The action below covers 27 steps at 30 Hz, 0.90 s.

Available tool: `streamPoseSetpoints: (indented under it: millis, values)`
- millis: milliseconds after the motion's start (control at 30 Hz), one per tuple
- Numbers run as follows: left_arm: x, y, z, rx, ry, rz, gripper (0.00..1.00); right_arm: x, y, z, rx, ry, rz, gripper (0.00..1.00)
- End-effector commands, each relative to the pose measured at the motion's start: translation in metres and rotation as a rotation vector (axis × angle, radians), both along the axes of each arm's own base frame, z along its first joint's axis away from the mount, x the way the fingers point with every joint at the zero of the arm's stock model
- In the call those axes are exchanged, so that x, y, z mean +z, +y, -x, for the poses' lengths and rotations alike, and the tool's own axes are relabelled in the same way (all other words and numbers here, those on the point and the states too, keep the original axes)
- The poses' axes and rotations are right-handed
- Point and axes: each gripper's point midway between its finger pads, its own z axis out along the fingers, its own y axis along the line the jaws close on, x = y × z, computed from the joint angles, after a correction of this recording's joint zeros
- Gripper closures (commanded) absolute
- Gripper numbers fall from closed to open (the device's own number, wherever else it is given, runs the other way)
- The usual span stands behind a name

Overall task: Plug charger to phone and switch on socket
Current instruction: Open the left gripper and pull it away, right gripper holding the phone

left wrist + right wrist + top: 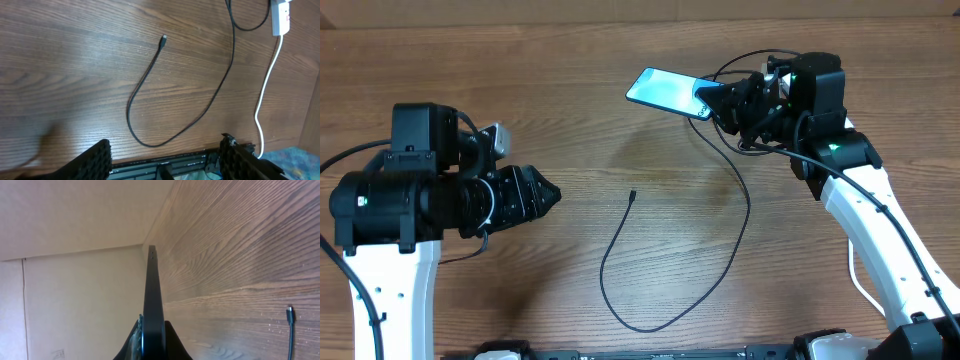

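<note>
My right gripper (715, 102) is shut on one end of the phone (667, 92) and holds it above the table at the far right, its light blue screen facing up. In the right wrist view the phone (153, 300) shows edge-on between the fingers (153, 342). The charger cable (665, 265) lies in a long loop on the table, its connector tip (633, 195) free near the middle. It also shows in the left wrist view (150, 87), tip (163, 38) pointing away. My left gripper (548, 195) is open and empty, left of the tip. The socket (281, 17) shows at the top right.
The socket's thick white cord (265, 90) runs down toward the table's near edge. A beige wall (75, 255) stands behind the table. A dark rail (165, 162) runs along the near table edge.
</note>
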Motion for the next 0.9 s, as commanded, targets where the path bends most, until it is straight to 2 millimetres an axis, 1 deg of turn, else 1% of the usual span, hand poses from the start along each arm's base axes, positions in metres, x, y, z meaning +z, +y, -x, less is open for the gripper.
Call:
streamPoseSetpoints:
  millis: [0, 100, 167, 333, 433, 567, 633, 733, 800, 867]
  values:
    - [0.011, -0.002, 0.002, -0.025, -0.077, -0.008, 0.36, 0.040, 0.005, 0.006, 0.036, -0.083, -0.045, 0.96]
    - [0.020, -0.002, -0.015, 0.037, -0.136, 0.018, 0.37, 0.040, 0.005, 0.006, 0.029, -0.073, -0.057, 0.96]
    - [0.023, -0.002, -0.031, 0.128, -0.147, 0.062, 0.39, 0.044, 0.008, 0.006, 0.037, -0.082, -0.068, 0.96]
    - [0.017, -0.002, -0.067, 0.312, -0.101, 0.165, 0.38, 0.047, 0.014, 0.008, 0.033, -0.049, -0.108, 0.96]
    - [0.011, -0.015, -0.084, 0.366, -0.019, 0.283, 0.39, 0.047, 0.020, 0.010, 0.006, 0.019, -0.152, 0.96]
    - [0.010, -0.039, -0.111, 0.320, 0.031, 0.443, 0.43, 0.047, 0.030, 0.011, -0.036, 0.087, -0.199, 0.96]
    - [0.007, -0.048, -0.121, 0.317, 0.073, 0.507, 0.44, 0.048, 0.033, 0.010, -0.060, 0.112, -0.224, 0.96]
    - [-0.001, -0.059, -0.132, 0.341, 0.146, 0.570, 0.44, 0.048, 0.035, 0.008, -0.120, 0.170, -0.265, 0.96]
    - [-0.002, -0.067, -0.143, 0.317, 0.139, 0.602, 0.44, 0.047, 0.036, 0.005, -0.157, 0.181, -0.268, 0.96]
    - [0.000, -0.073, -0.152, 0.336, 0.138, 0.627, 0.44, 0.045, 0.038, 0.004, -0.183, 0.191, -0.269, 0.96]
